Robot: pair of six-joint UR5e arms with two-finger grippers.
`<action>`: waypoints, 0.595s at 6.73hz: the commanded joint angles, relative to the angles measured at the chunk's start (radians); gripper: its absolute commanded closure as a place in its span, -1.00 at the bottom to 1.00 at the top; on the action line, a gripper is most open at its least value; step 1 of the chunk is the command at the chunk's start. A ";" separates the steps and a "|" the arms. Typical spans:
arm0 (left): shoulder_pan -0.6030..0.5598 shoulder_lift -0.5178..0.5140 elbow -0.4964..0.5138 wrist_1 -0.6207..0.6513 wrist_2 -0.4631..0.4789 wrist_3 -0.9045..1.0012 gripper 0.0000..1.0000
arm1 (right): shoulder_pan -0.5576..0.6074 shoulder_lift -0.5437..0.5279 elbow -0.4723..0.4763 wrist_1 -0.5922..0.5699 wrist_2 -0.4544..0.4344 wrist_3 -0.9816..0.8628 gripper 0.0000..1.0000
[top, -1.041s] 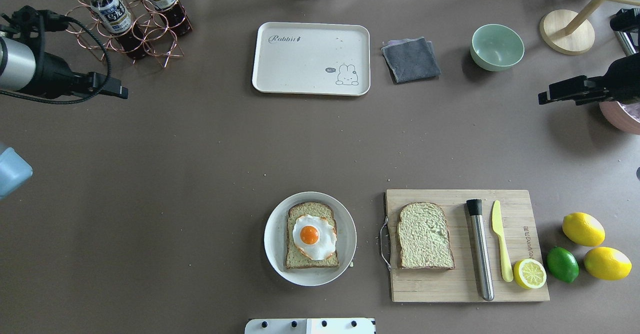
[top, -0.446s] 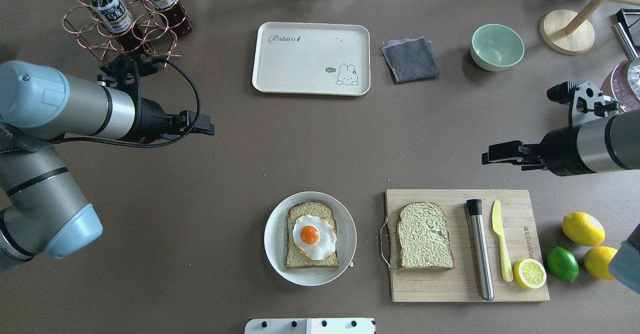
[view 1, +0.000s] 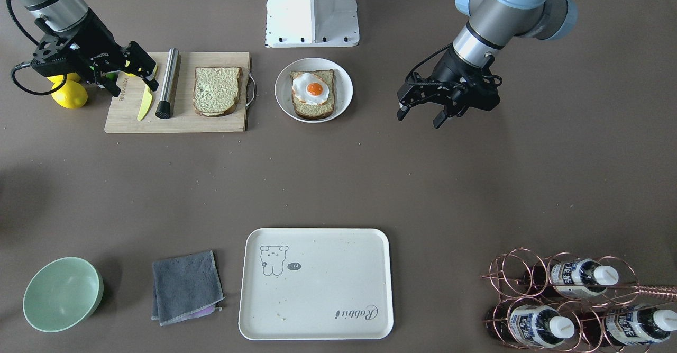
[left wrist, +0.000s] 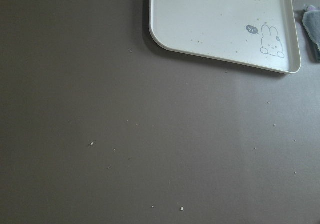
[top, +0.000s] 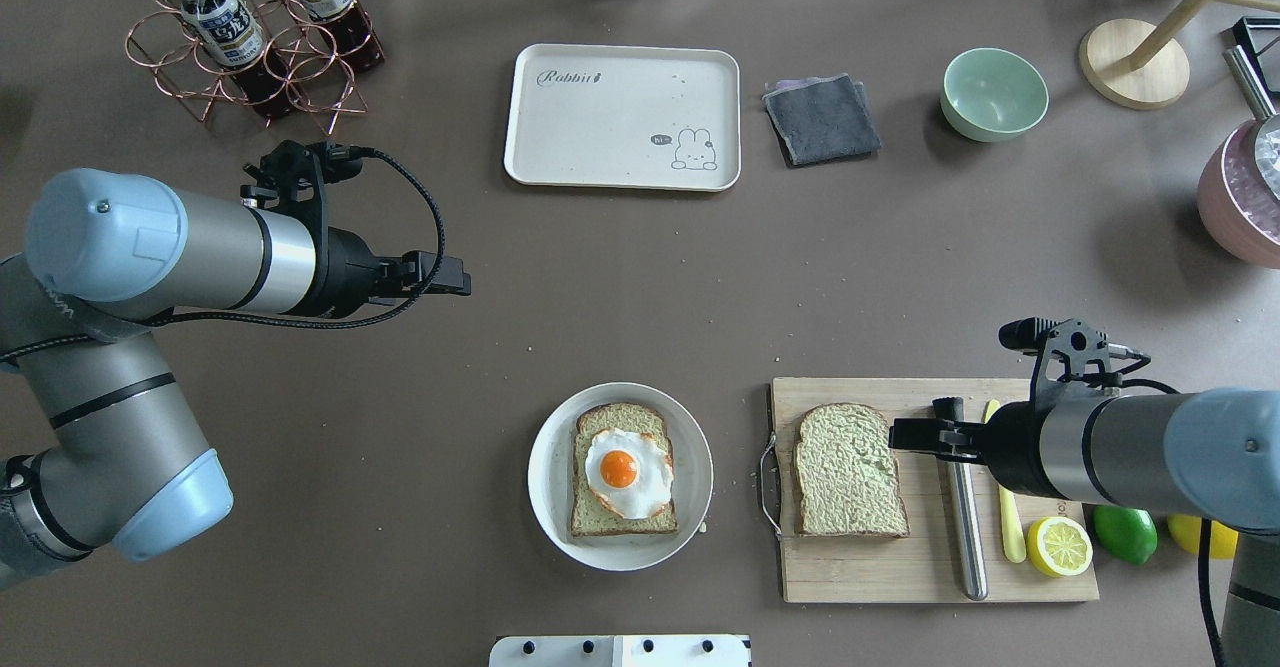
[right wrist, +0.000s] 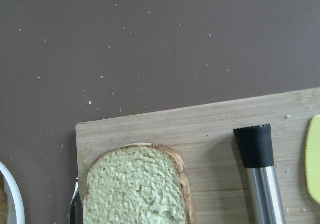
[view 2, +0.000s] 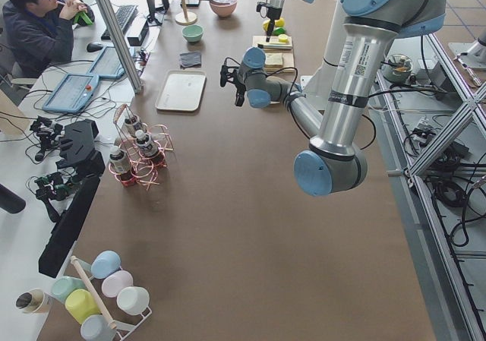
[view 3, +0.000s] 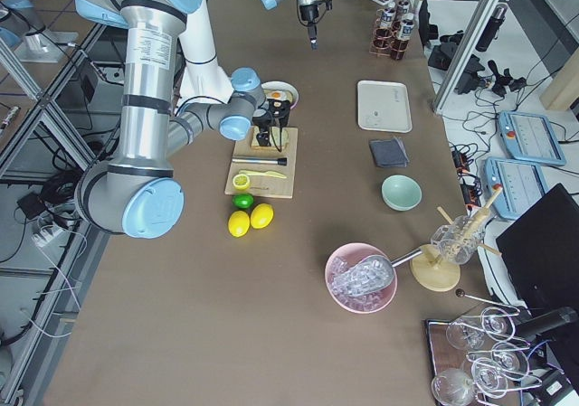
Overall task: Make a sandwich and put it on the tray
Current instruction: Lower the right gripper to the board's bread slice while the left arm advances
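Observation:
One bread slice (top: 850, 472) lies on the wooden cutting board (top: 900, 577); it also shows in the right wrist view (right wrist: 135, 184). The other slice (top: 600, 522), with the fried egg (top: 628, 472) on top, lies on the round white plate (top: 545, 507). The cream tray (top: 620, 117) sits empty at the far middle and shows in the left wrist view (left wrist: 220, 19). My right gripper (top: 905, 435) is open above the board, at the bare slice's right edge. My left gripper (top: 455, 277) is open and empty above bare table, left of the plate and short of the tray.
On the board lie a steel muddler (top: 965, 537), a yellow knife (top: 1012, 537) and a lemon half (top: 1060, 547). A lime (top: 1125, 527) sits right of it. A grey cloth (top: 822, 119), green bowl (top: 994, 94), bottle rack (top: 250, 37) and pink ice bowl (top: 1245, 207) stand further back.
Both arms have swung in from the table's sides. The left gripper moved right and nearer; the right gripper moved from the far right edge to above the board beside the bread.

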 commanded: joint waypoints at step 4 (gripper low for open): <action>0.002 0.001 -0.014 0.001 0.002 0.000 -0.94 | -0.158 -0.005 -0.117 0.121 -0.153 0.024 -0.26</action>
